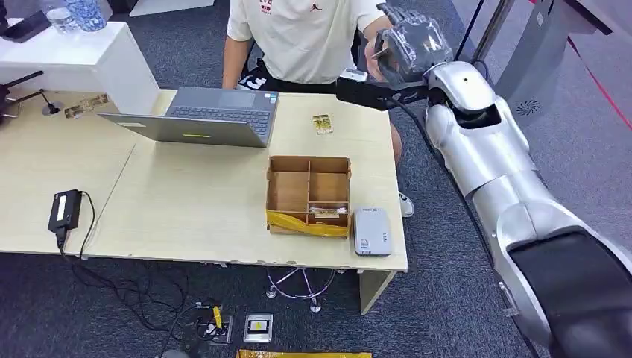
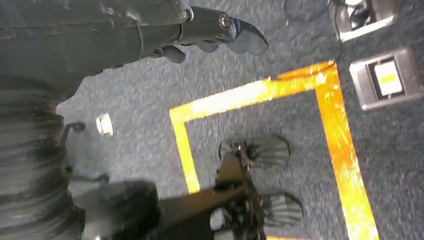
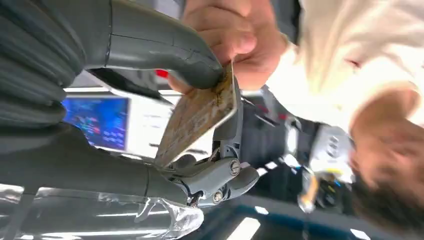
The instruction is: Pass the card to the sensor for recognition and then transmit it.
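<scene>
The worn tan plastic card [image 3: 200, 112] is pinched between the right hand's [image 3: 165, 100] thumb and fingers, raised at about one o'clock beyond the table, where a seated person's hand [image 3: 232, 37] grips its far edge. The grey sensor box [image 1: 371, 230] lies by the brown cardboard tray [image 1: 308, 195]. Handover looks nearly finished; only release remains. The left hand [image 2: 210, 32] hangs over carpet, fingers loosely apart, holding nothing.

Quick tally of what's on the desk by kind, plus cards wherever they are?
Cards: 3, one in the right hand and the person's hand (card), one on the desk, one in the box
Laptop: 1
Cardboard box: 1
Grey sensor: 1
Black adapter: 1
Total: 7
</scene>
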Tool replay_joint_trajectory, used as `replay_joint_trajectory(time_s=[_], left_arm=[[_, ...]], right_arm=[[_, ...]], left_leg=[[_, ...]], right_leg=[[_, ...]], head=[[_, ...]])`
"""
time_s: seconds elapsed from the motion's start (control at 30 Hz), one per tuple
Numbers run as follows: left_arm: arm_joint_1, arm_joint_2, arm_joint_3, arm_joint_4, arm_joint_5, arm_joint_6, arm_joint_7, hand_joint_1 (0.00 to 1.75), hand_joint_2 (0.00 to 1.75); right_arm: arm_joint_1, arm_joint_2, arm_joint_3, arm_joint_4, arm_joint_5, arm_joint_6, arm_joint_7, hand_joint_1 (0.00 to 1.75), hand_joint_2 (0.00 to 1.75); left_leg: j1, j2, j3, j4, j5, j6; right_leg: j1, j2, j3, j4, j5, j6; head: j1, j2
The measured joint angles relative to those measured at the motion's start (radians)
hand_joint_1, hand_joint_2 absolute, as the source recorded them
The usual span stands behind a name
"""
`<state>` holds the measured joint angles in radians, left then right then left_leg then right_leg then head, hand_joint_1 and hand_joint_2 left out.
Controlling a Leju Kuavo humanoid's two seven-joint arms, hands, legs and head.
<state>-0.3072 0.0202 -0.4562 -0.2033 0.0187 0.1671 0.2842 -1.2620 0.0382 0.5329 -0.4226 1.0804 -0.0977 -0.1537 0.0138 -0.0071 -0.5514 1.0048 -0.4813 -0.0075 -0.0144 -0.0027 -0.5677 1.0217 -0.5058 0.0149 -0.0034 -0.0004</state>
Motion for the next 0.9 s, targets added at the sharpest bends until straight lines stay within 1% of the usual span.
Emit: replay_joint_trajectory(time_s=[0.17,0.3,0.33,0.37,0.43,0.5,0.57,0.63,0.7,0.73,0.8,0.9], left_arm=[[0.0,-0.001,0.0,0.0,0.0,0.0,0.001,0.0,1.75],[-0.005,-0.017,0.001,-0.002,0.002,0.0,0.016,0.0,1.75],[-0.008,-0.019,0.001,-0.003,0.003,0.0,0.017,0.0,1.75],[-0.008,-0.019,0.001,-0.003,0.003,0.0,0.017,0.0,1.75],[-0.009,-0.02,0.001,-0.003,0.002,0.0,0.015,0.0,1.75],[-0.008,-0.019,0.001,-0.003,0.002,0.0,0.01,0.0,1.75],[-0.008,-0.015,0.0,-0.002,-0.008,-0.002,-0.006,0.0,1.75],[-0.007,-0.008,0.0,-0.002,-0.021,-0.01,-0.025,0.0,1.75],[-0.005,-0.001,-0.001,-0.002,-0.036,-0.018,-0.045,0.0,1.75],[-0.004,0.003,-0.001,-0.002,-0.046,-0.021,-0.058,0.0,1.75],[0.002,0.011,-0.003,-0.002,-0.064,-0.023,-0.08,0.0,1.75],[0.014,0.024,-0.004,-0.002,-0.079,-0.021,-0.105,0.0,1.75]], right_arm=[[0.0,0.0,0.0,0.002,0.0,0.0,0.001,1.75,1.75],[0.002,-0.016,0.021,0.061,0.016,0.008,0.022,1.75,1.75],[0.002,-0.026,0.022,0.075,0.022,0.014,0.053,0.0,1.75],[0.002,-0.034,0.022,0.081,0.024,0.001,0.065,0.0,1.75],[0.008,-0.046,0.022,0.087,0.016,-0.063,0.067,0.0,1.75],[0.015,-0.055,0.021,0.089,-0.027,-0.148,0.045,0.0,1.75],[0.022,-0.067,0.015,0.091,-0.097,-0.244,0.015,0.0,1.75],[0.033,-0.082,-0.008,0.091,-0.197,-0.304,-0.014,0.0,1.75],[0.054,-0.1,-0.041,0.087,-0.289,-0.332,-0.047,0.0,1.75],[0.072,-0.115,-0.061,0.079,-0.336,-0.339,-0.065,0.0,1.75],[0.123,-0.156,-0.099,0.053,-0.412,-0.341,-0.082,0.0,1.75],[0.242,-0.224,-0.155,-0.015,-0.491,-0.345,-0.061,0.0,1.75]], left_leg=[[0.0,0.0,0.0,0.0,0.0,0.0],[0.0,0.001,-0.001,0.0,0.0,0.0],[0.0,0.002,-0.001,0.0,0.0,0.0],[0.0,0.002,-0.001,0.0,0.0,0.0],[0.0,0.002,-0.001,0.0,0.0,0.0],[0.0,0.002,-0.002,0.0,0.0,0.0],[0.0,0.002,-0.002,0.0,0.0,0.0],[0.0,0.003,-0.001,0.0,0.0,0.0],[0.0,0.003,-0.001,0.0,0.0,0.0],[0.0,0.001,-0.001,0.001,0.0,0.0],[0.0,-0.001,0.0,0.001,0.0,0.0],[0.0,-0.002,0.0,0.001,0.0,0.0]], right_leg=[[0.0,0.0,0.0,0.0,0.0,0.0],[0.0,0.003,-0.001,0.0,0.0,0.0],[0.0,0.003,-0.003,0.0,0.0,0.0],[0.0,0.003,-0.003,0.0,0.0,0.0],[0.0,0.003,-0.003,0.0,0.0,0.0],[0.0,0.003,-0.003,0.0,0.0,0.0],[0.0,0.003,-0.003,0.0,0.0,0.0],[0.0,0.004,-0.003,0.0,0.001,0.0],[0.0,0.003,-0.002,0.0,0.001,0.0],[0.0,0.002,-0.002,0.0,0.001,0.0],[0.0,-0.001,-0.001,-0.001,0.001,0.0],[0.0,-0.001,0.001,-0.001,0.001,0.0]], head=[[0.0,0.0],[0.0,0.0],[0.0,0.0],[-0.001,0.0],[0.0,0.0],[0.0,0.0],[-0.001,0.0],[0.0,0.0],[-0.001,0.0],[0.0,0.0],[0.0,0.0],[-0.001,0.0]])
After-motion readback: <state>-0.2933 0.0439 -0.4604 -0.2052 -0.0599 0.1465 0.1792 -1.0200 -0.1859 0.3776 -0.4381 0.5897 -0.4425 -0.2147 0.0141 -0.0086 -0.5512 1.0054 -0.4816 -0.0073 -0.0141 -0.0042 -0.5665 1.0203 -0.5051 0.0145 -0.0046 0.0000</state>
